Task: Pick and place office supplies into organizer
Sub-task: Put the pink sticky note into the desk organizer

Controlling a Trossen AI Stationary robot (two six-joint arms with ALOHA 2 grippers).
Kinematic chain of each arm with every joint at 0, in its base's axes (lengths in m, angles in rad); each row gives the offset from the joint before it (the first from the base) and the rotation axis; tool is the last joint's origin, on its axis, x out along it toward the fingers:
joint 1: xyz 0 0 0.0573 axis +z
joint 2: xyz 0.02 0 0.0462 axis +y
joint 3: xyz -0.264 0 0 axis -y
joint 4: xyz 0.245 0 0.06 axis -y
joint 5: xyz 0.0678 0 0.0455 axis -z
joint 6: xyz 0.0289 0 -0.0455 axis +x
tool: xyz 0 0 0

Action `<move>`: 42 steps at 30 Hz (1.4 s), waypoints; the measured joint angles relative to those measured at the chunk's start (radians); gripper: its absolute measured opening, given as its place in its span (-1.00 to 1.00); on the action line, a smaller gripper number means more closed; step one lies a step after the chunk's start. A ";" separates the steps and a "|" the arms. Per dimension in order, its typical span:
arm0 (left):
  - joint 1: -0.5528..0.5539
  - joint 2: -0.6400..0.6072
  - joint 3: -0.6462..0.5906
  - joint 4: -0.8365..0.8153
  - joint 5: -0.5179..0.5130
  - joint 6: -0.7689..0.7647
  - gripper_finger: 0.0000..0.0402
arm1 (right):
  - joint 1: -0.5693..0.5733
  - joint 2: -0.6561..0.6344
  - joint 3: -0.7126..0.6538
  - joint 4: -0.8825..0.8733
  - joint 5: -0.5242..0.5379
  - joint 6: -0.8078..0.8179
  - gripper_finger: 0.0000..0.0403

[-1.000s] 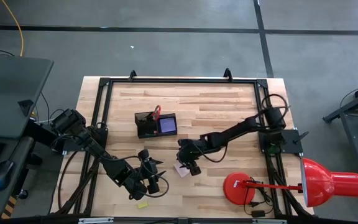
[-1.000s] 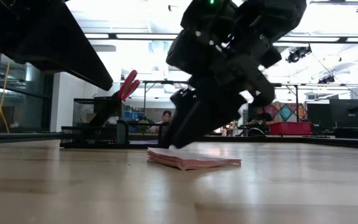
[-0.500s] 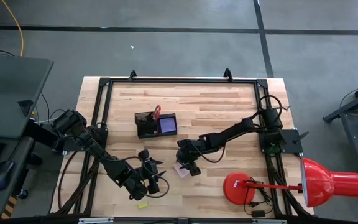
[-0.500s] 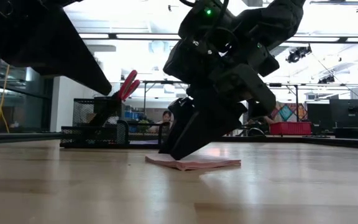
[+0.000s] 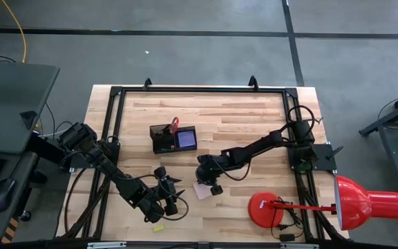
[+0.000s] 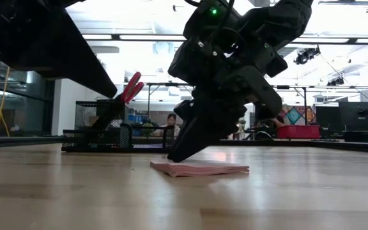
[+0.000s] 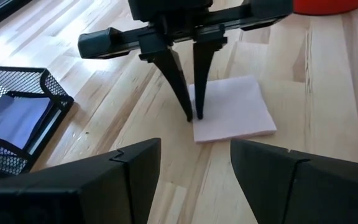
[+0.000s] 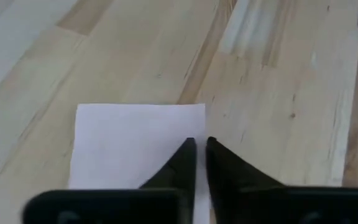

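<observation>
Pink note pad (image 5: 202,189) is lying flat on the pale wooden table (image 5: 254,111), near the front and a little right of centre, well apart from the black mesh organizer (image 5: 173,138), which is sitting farther back. The right gripper (image 7: 193,116) is standing over the pad's edge with its two thin dark fingers drawn nearly together, tips down at the paper; whether any sheets are caught between them I cannot tell, and the low view shows the pad still resting on the wood. The left gripper (image 5: 171,200) is hanging just beside it to the front-left, fingers partly apart, holding nothing. The pad is looking light, soft and thin, a low square stack of matte paper with slightly splayed edges, so it is likely to flex or fan, and loose top sheets may peel off. Best hold, as I judge it: pinching the full stack at one edge or corner, low against the table. The organizer is rigid wire mesh; red-handled scissors (image 5: 174,125) are standing in one compartment and a blue-purple pad (image 5: 186,138) is sitting in another.
</observation>
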 joint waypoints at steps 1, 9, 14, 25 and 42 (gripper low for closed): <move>0.000 0.000 0.000 0.000 -0.002 0.000 -0.10 | 0.000 0.000 0.000 0.000 0.000 -0.002 -0.96; 0.000 0.000 0.000 0.000 -0.004 0.003 -0.10 | 0.025 -0.003 0.009 -0.008 0.023 -0.003 -1.00; 0.000 0.000 0.000 0.000 -0.004 0.003 -0.10 | 0.074 -0.008 0.071 -0.112 0.075 -0.031 -1.00; -0.001 0.000 0.000 0.083 0.036 0.142 -0.10 | 0.222 -0.014 0.254 -0.318 0.248 0.030 -0.89; 0.032 0.047 0.000 0.237 0.310 0.547 -0.10 | 0.361 -0.016 0.171 -0.477 0.618 0.409 -0.09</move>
